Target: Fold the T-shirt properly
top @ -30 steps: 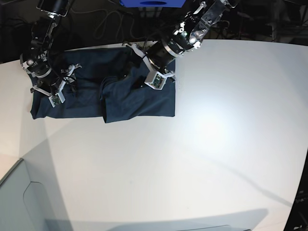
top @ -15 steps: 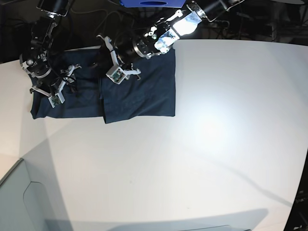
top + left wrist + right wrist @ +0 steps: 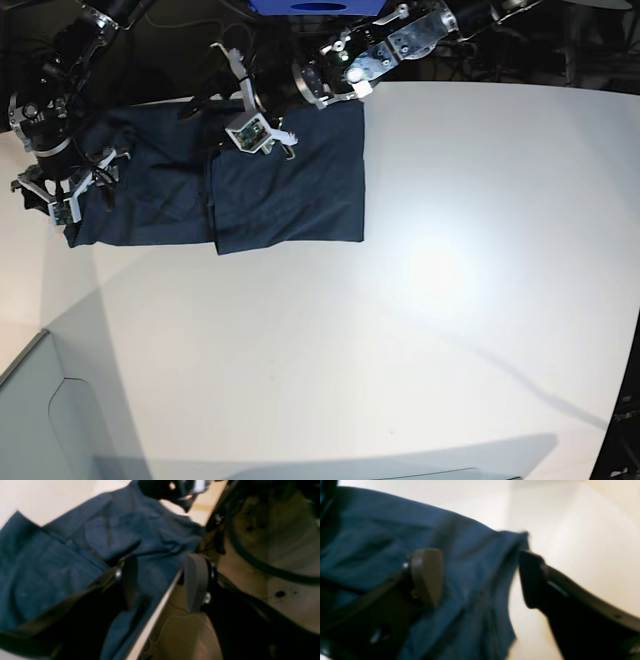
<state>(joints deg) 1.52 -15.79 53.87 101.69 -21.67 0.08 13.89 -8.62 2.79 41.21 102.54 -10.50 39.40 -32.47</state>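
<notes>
Both grippers, left (image 3: 160, 582) and right (image 3: 480, 577), gape wide, empty, over the T-shirt (image 3: 290, 190).

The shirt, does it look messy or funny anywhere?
A bit. The shirt is only half folded: its right part lies doubled over, leaving a raised edge down the middle, and the left part is wrinkled. No tear shows.

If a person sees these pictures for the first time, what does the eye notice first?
First the dark navy T-shirt, partly folded at the far left of the white table. Then the two black arms over it: the right gripper open at its left end, the left gripper open near its far edge.
</notes>
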